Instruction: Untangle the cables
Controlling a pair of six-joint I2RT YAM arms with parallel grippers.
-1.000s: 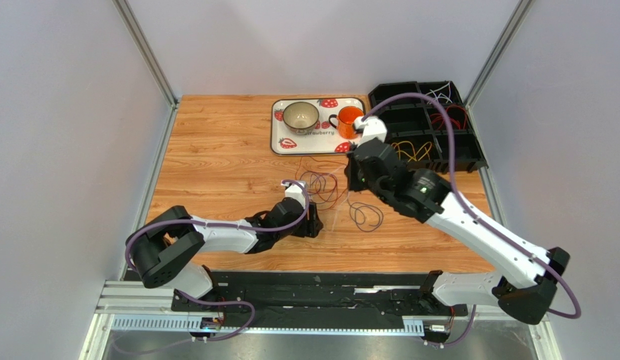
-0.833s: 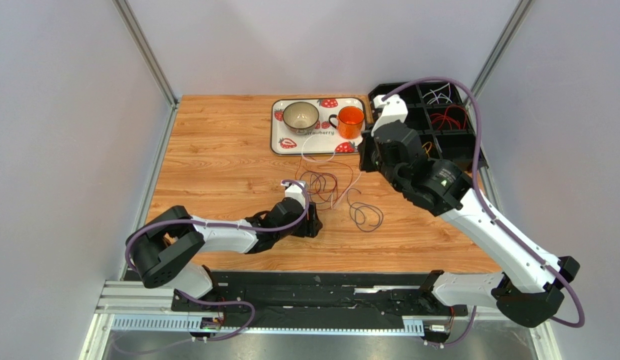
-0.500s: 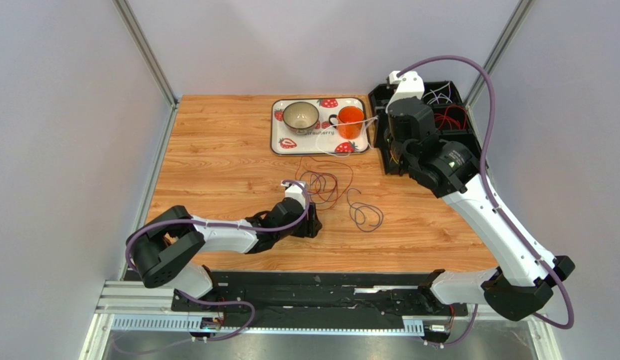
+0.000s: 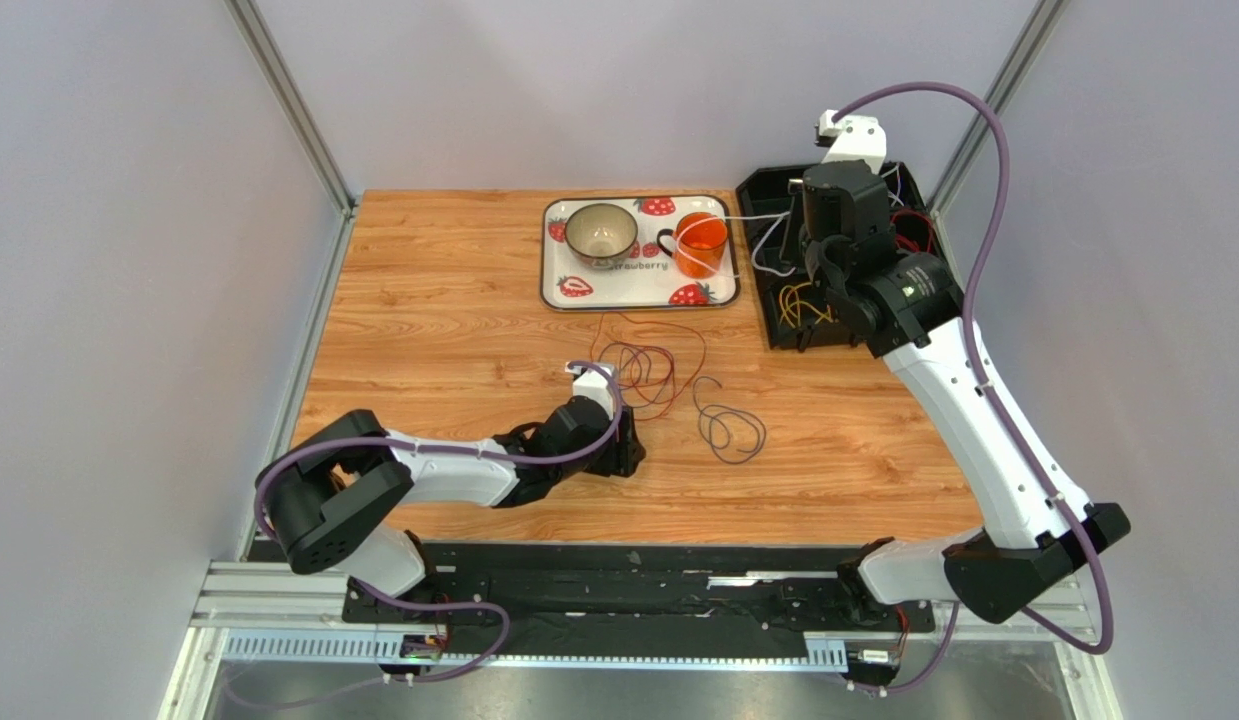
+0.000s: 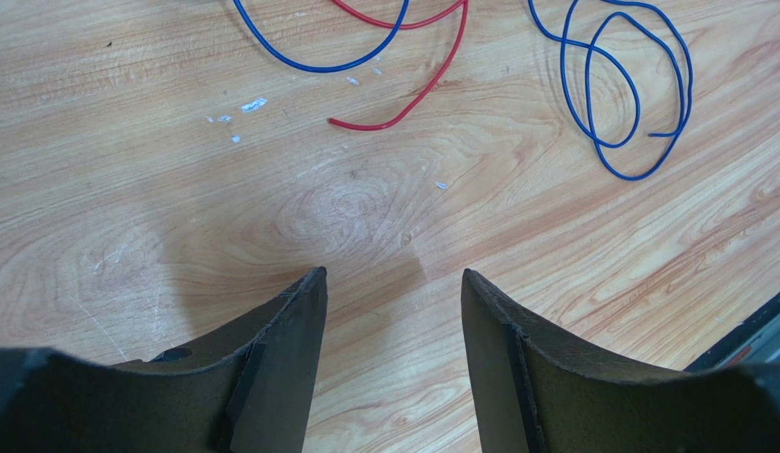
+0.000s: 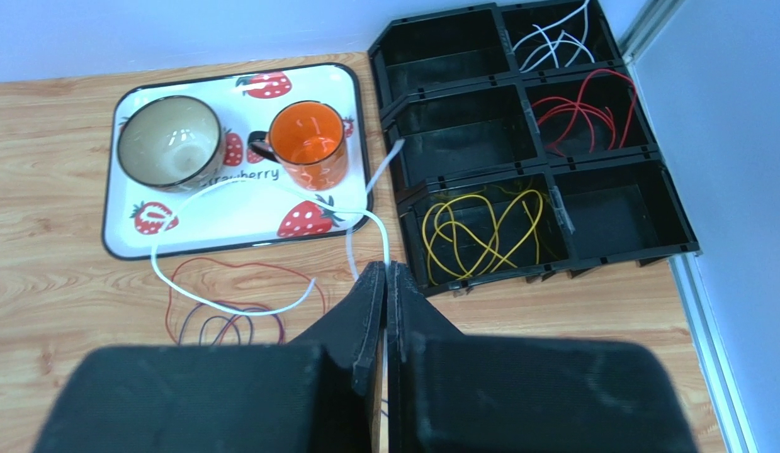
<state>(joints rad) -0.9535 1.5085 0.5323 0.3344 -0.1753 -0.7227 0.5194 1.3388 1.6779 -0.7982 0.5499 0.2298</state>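
Freed: white cable drawn from tangle.
Right end effector pinches it, now over organizer; left end effector wide.

All three views are bright, with even, diffuse light from above. Shadows on the light-brown wooden table are soft. A faint one lies around the tips of the left gripper, with a pale sheen at its 9 o'clock. The thin white cable looks sharp.
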